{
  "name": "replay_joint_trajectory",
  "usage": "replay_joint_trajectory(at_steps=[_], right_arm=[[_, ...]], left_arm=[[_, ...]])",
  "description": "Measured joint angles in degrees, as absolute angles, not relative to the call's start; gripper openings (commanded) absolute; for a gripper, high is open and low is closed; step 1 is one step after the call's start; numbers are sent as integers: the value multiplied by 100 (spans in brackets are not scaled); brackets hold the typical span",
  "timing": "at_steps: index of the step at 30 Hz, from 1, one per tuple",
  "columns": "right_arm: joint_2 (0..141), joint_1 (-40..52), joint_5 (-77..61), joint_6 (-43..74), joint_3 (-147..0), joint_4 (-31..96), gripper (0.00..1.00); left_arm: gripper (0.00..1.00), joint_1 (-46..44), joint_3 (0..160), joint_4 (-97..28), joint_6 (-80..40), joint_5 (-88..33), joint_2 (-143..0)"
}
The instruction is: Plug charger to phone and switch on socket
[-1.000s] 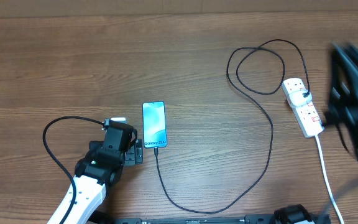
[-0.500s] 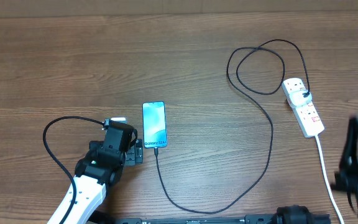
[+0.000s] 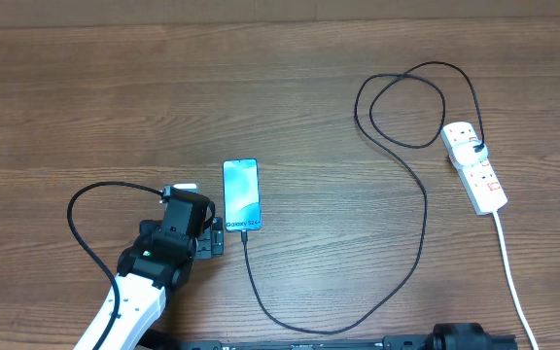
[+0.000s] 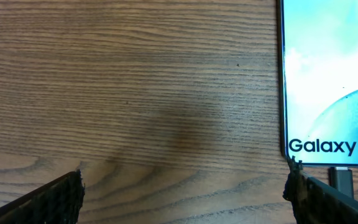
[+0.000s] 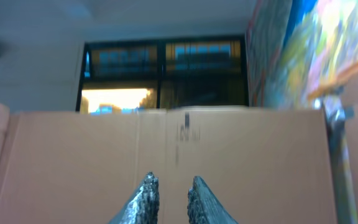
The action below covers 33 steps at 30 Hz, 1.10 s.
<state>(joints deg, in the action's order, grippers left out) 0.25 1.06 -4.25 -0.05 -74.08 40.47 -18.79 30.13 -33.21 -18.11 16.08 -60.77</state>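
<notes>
The phone (image 3: 241, 195) lies flat at mid-table with its light blue screen lit; the left wrist view (image 4: 334, 74) shows "Galaxy S2" on it. The charger cable (image 3: 421, 233) runs from the socket in a long loop to the phone's near end, where its plug tip (image 3: 245, 233) sits in the port, as the left wrist view (image 4: 340, 179) also shows. The white socket (image 3: 474, 167) lies at the right with a white plug in it. My left gripper (image 3: 212, 236) is open and empty just left of the phone's near end (image 4: 182, 199). My right gripper (image 5: 169, 186) is shut, empty and pointed up at a cardboard wall.
The socket's white lead (image 3: 509, 272) runs to the front edge. My left arm's thick black cable (image 3: 81, 228) loops at the left. The right arm's base (image 3: 465, 338) sits at the front edge. A cardboard wall (image 5: 166, 143) and a window (image 5: 166, 68) lie beyond the table.
The right arm has swung from beside the socket down along the right edge and out of the overhead view. The left arm, phone and cable have not moved.
</notes>
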Motion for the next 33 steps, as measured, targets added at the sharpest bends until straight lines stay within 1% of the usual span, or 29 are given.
replay_joint_trajectory(at_steps=[1,2,3,4,5,11,17,21,26,29,33], right_arm=[[25,78,-425,-5,-7507,4025,21],[25,54,-423,-14,-7579,4010,29],[25,34,-423,-19,-7651,4012,44],[25,25,-423,-23,-7710,4016,69],[25,12,-425,12,-7793,4001,100],[25,10,-429,3,-7850,3454,100],[25,10,-484,-3,-7172,1907,100],[25,10,-517,-1,-6272,1109,100],[27,10,-517,163,-4869,1017,100],[49,10,-513,405,-3715,1087,100],[78,10,-510,694,-2606,541,100]], left_arm=[[100,-1879,3013,-3321,-1811,1608,-6077],[100,-1879,3013,-3319,-1811,1608,-6077],[100,-1879,3013,-3319,-1811,1608,-6077],[100,-1879,3013,-3321,-1811,1610,-6077],[100,-1879,3013,-3319,-1811,1608,-6077],[100,-1879,3013,-3319,-1811,1608,-6077],[100,-1879,3013,-3321,-1811,1608,-6077],[100,-1879,3013,-3319,-1811,1608,-6077],[100,-1879,3013,-3319,-1811,1608,-6077],[100,-1879,3013,-3321,-1811,1608,-6077],[100,-1879,3011,-3321,-1811,1608,-6077]])
